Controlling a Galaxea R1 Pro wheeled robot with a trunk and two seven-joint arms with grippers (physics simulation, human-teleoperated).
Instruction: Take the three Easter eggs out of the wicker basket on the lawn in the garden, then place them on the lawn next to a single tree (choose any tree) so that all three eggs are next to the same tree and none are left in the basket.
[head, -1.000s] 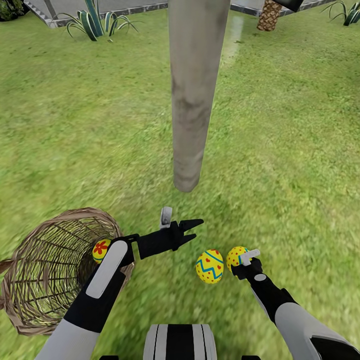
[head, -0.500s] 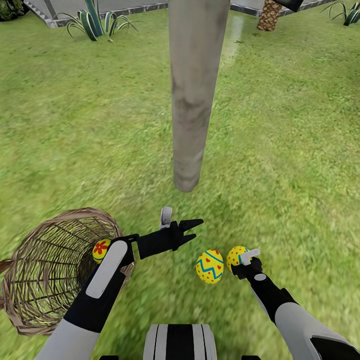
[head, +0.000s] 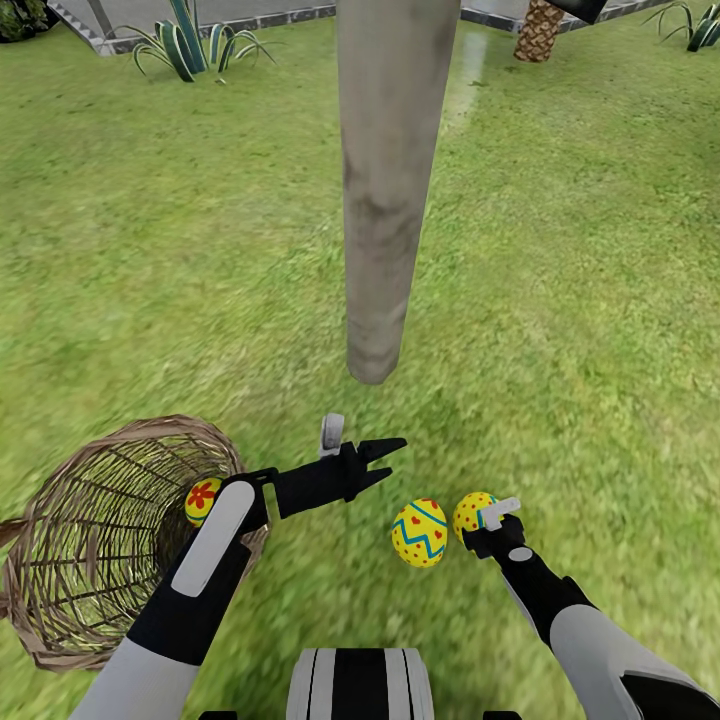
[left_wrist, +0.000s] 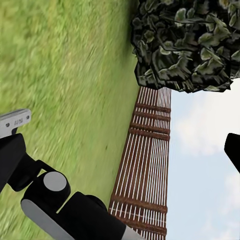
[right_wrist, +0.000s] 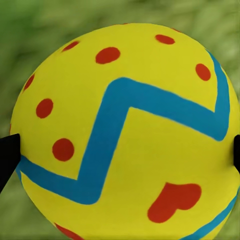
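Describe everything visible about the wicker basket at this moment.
The wicker basket is round, deep and brown, of open weave with a thick braided rim. It stands upright on the lawn, mouth facing up. One yellow egg with a red flower shows at its rim, beside the left arm, which partly hides the basket.

The wicker basket (head: 95, 540) is open woven brown cane. Right of it, the eggs (head: 419, 533) look smooth, painted and matt. Beyond the basket, the tree (head: 385, 190) trunk is smooth pale bark above rough mottled lawn (head: 200, 250).
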